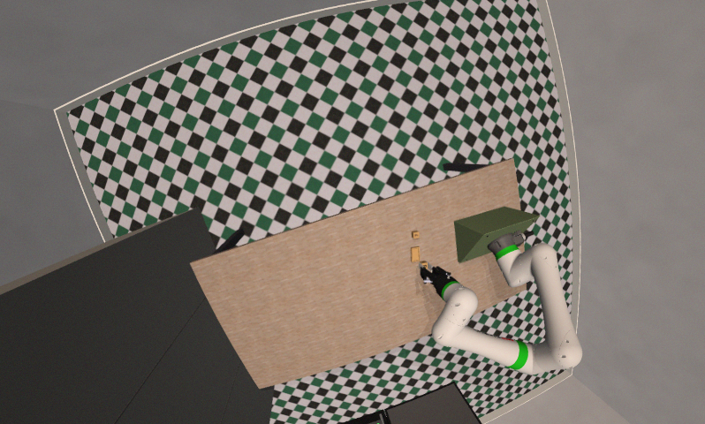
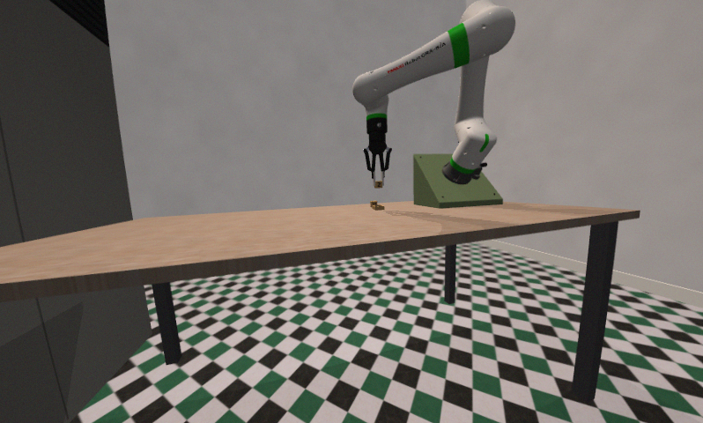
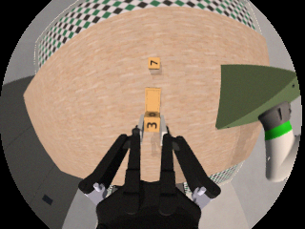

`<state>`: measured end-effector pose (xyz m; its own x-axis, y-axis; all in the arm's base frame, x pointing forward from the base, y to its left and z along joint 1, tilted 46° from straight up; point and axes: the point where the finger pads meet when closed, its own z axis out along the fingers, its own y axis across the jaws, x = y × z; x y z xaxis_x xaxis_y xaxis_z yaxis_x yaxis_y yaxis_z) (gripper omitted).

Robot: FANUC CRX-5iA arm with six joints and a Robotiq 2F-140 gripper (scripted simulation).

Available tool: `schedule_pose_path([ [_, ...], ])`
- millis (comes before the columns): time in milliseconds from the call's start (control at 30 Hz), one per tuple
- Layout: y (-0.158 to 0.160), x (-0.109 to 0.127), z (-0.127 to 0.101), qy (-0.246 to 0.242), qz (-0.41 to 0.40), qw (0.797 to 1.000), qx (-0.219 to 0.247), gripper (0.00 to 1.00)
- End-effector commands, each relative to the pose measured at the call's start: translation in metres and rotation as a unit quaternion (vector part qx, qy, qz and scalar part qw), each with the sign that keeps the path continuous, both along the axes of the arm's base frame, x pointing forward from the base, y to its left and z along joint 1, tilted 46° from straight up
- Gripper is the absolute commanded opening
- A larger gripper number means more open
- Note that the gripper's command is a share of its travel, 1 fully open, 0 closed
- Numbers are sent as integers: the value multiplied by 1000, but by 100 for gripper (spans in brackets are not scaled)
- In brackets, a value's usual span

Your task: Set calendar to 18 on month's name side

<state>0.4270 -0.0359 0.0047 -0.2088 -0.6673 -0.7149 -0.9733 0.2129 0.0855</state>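
Note:
My gripper (image 1: 424,267) (image 2: 378,181) (image 3: 152,120) is shut on an orange cube (image 1: 424,264) (image 2: 378,184) (image 3: 152,123) and holds it well above the table. That cube shows a 3 on its top face and a 0 on the side toward the tray in the wrist view, and a 2 on the side seen in the exterior view. The empty orange tray (image 1: 415,254) (image 3: 152,98) lies flat on the table; the month's name cannot be read. The other cube (image 1: 415,234) (image 3: 153,63) stands on the table beyond the tray, with a 7 on its top face.
The wooden table (image 1: 314,294) (image 2: 240,230) carries the green wedge-shaped base (image 1: 477,238) (image 2: 433,189) (image 3: 243,95) of the arm, to the right of the tray. A dark cabinet (image 1: 109,314) (image 2: 35,130) stands at the table's left end.

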Motion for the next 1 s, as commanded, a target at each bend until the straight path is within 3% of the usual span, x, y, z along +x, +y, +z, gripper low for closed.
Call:
schedule_pose_path([
  [0, 3, 1, -3, 0, 0, 1000, 0, 17],
  [467, 32, 5, -32, 0, 0, 1000, 0, 17],
  [967, 39, 6, -38, 0, 0, 1000, 0, 17],
])
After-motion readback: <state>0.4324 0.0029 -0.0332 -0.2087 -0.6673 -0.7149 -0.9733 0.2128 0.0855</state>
